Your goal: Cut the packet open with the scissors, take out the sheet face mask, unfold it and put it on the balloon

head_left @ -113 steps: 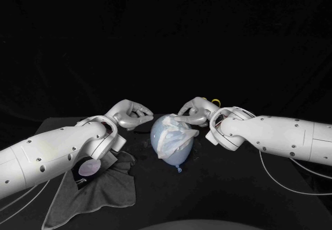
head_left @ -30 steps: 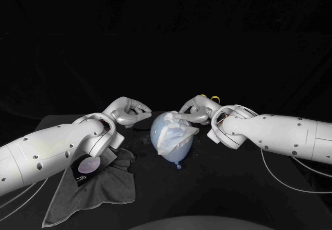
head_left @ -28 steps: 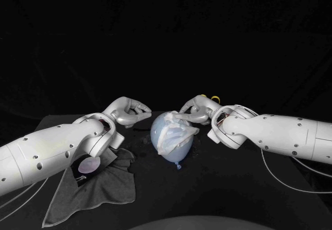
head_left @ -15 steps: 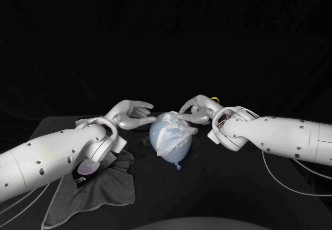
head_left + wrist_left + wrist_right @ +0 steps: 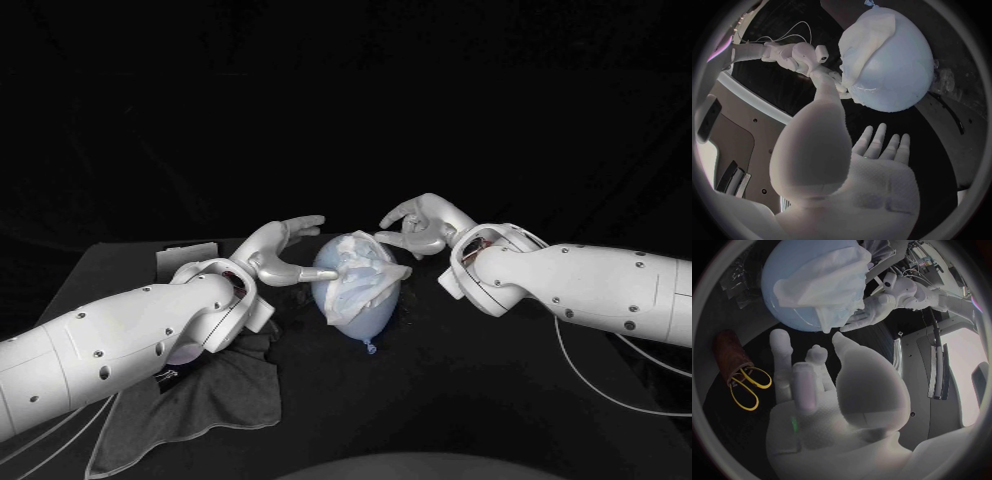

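A pale blue balloon (image 5: pixel 355 318) lies on the black table with its knot toward me. A white sheet mask (image 5: pixel 366 281) is draped over its top in crumpled folds. My left hand (image 5: pixel 287 250) is at the balloon's left side with fingers spread, and one fingertip touches the balloon. My right hand (image 5: pixel 418 226) hovers just above the balloon's far right, fingers apart and holding nothing. The left wrist view has the balloon (image 5: pixel 901 60), the mask (image 5: pixel 865 52) and my left hand (image 5: pixel 876 150). In the right wrist view, the mask (image 5: pixel 829 282) lies beyond my right hand (image 5: pixel 807 380).
A grey cloth (image 5: pixel 216 395) lies front left with the opened packet (image 5: pixel 180 352) on it, partly under my left arm. Yellow-handled scissors (image 5: pixel 745 388) stand in a brown holder (image 5: pixel 728 347) behind the balloon. White cables (image 5: pixel 606 380) trail at the right.
My left hand has opened from a curled pose and reached right to touch the balloon's side. My right hand has opened slightly. The mask has settled a little.
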Robot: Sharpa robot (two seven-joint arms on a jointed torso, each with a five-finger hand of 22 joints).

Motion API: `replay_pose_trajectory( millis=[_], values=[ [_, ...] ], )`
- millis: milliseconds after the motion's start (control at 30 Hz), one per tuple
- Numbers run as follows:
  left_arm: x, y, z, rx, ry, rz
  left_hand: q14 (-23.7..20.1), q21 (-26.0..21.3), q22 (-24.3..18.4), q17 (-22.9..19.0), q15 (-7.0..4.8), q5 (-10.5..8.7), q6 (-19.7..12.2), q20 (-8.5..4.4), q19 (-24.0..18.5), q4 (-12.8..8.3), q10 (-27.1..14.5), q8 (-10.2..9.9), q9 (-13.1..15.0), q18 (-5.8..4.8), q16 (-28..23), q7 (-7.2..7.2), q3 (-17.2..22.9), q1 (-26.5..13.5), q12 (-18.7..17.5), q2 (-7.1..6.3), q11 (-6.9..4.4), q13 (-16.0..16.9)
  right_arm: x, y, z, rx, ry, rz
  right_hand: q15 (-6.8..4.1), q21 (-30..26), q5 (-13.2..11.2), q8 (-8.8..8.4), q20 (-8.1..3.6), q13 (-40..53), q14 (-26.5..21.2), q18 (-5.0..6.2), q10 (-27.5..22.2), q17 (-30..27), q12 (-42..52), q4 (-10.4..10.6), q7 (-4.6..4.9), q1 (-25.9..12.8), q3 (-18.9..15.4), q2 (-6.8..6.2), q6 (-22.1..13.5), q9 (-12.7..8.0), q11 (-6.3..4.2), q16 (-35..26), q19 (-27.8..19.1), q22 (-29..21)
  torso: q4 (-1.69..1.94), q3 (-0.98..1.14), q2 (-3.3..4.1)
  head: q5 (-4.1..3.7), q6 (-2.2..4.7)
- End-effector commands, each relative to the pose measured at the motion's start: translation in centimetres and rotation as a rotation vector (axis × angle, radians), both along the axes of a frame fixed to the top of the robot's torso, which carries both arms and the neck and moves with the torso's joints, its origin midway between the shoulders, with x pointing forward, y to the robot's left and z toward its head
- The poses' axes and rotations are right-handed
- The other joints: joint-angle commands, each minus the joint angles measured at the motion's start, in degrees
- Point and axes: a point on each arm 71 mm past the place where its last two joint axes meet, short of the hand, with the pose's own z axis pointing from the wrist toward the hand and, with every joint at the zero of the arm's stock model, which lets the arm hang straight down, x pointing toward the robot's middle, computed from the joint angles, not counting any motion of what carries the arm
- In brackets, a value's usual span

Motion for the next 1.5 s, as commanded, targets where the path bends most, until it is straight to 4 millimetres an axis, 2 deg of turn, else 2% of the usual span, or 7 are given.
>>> replay_pose_trajectory(
  millis=[33, 133, 300, 367, 567, 867, 1500],
  values=[
    [0.0, -0.4, -0.5, 0.052, 0.043, 0.007, -0.4, -0.3, -0.1, 0.0, -0.12, 0.24, -1.9, -0.02, -0.3, -0.1, -0.9, -0.4, -0.7, -0.67, -0.7, 0.08, -0.2, -0.9, -1.0, -0.11, -0.25, 0.0, -0.2, 0.2, 0.0, 0.028, -0.005, 0.014, -0.20, 2.5, 0.3, 0.00, -0.13, 2.7, 1.9, -0.62, 2.8, 2.1, 3.6, 0.2, -0.28, 0.6, -0.6, 0.09, 0.6, 0.2, -0.19, 1.1, 1.8, 1.1, -0.10, 0.03, 0.11, -0.13, 0.17],
    [0.0, -0.7, -0.6, 0.062, 0.060, 0.009, -0.4, -0.3, -0.1, 0.0, -0.12, 0.23, -2.0, -0.02, -0.2, 0.0, -0.9, -0.3, -0.7, -0.67, -0.8, 0.54, -0.3, -1.0, -1.1, -0.11, -0.22, 0.0, -0.3, 0.5, -0.1, 0.030, 0.006, 0.021, -0.31, 4.3, 0.4, 0.04, -0.25, 5.1, 2.5, -0.94, 4.9, 3.7, 6.8, 0.4, -0.40, 0.7, -1.1, 0.30, 1.1, 0.2, -0.29, 1.8, 2.9, 1.8, -0.06, 0.12, 0.22, -0.23, 0.20],
    [0.1, -1.1, -0.7, 0.072, 0.074, 0.009, 0.3, -0.3, -0.2, 0.2, -0.71, 0.30, -0.6, -0.03, 0.2, 0.0, 1.1, 0.3, -0.1, -0.66, -0.7, 5.36, -0.1, -0.8, -0.5, -0.04, -0.65, 0.3, -0.5, 0.9, -0.4, 0.030, 0.024, 0.033, -0.41, 7.0, 0.4, 0.15, -0.38, 8.5, 3.2, -1.41, 7.3, 5.7, 11.0, 0.8, -0.56, 0.9, -1.9, 0.70, 1.8, 0.4, -0.41, 2.8, 4.4, 3.0, -0.05, 0.23, 0.46, -0.21, 0.28],
    [0.1, -1.3, -0.7, 0.075, 0.075, 0.007, 0.4, -0.3, -0.2, 0.2, -0.72, 0.31, -0.3, -0.03, 0.2, 0.0, 1.4, 0.4, 0.1, -0.65, -0.8, 5.68, -0.1, -0.7, -0.4, -0.04, -0.56, 0.4, -0.5, 1.0, -0.4, 0.030, 0.029, 0.036, -0.44, 7.8, 0.4, 0.16, -0.42, 9.3, 3.4, -1.54, 7.9, 6.3, 12.0, 0.9, -0.61, 1.0, -2.2, 0.82, 2.1, 0.4, -0.45, 3.0, 4.8, 3.4, -0.04, 0.26, 0.54, -0.19, 0.35],
    [0.0, -2.1, -0.8, 0.094, 0.073, -0.008, 1.2, -0.3, -0.2, 0.3, -2.16, 0.38, 1.3, -0.04, 0.7, 0.0, 3.7, 1.1, 0.8, -0.65, -0.7, 8.35, 0.2, 0.2, 0.0, 0.08, 1.33, 0.4, -0.4, 1.1, -0.6, 0.022, 0.040, 0.034, -0.58, 14.2, 0.4, 0.16, -0.61, 13.6, 4.7, -2.58, 11.2, 10.7, 17.1, 1.3, -0.81, 1.6, -3.0, 1.69, 3.0, 0.4, -0.64, 4.8, 7.7, 6.4, -0.09, 0.30, 0.73, -0.36, 0.32],
    [0.2, -2.3, -0.9, 0.121, 0.074, 0.000, 1.7, -0.2, -0.2, 0.3, -3.36, 0.39, 1.8, -0.06, 1.0, 0.0, 4.4, 1.3, 1.0, -0.63, -1.0, 9.48, 1.0, 1.1, -0.5, 0.16, 2.60, 0.4, -0.2, 1.0, -0.8, -0.001, 0.049, 0.028, -0.83, 19.8, 0.3, 0.22, -0.84, 16.8, 5.7, -3.47, 13.7, 14.4, 20.6, 1.2, -1.15, 2.9, -2.7, 2.88, 4.3, 0.4, -0.92, 6.0, 9.9, 9.0, -0.08, 0.33, 0.77, -0.30, -0.04],
    [0.2, -2.4, -1.1, 0.145, 0.086, 0.005, 2.4, -0.4, -0.3, 0.3, -3.50, 0.34, 2.9, -0.11, 1.3, -0.1, 5.4, 1.8, 1.5, -0.56, -1.6, 10.57, 3.6, 3.3, -1.2, 0.48, 3.58, 0.4, -0.1, 1.3, -1.5, -0.069, 0.106, 0.055, -1.65, 26.7, 1.8, 0.96, -1.52, 21.0, 6.4, -4.57, 17.3, 17.2, 24.8, 0.0, -2.34, 4.9, -0.2, 4.32, 7.2, 0.6, -1.95, 6.8, 12.5, 12.2, -0.07, 0.31, 0.82, -0.46, -0.53]
  ],
)
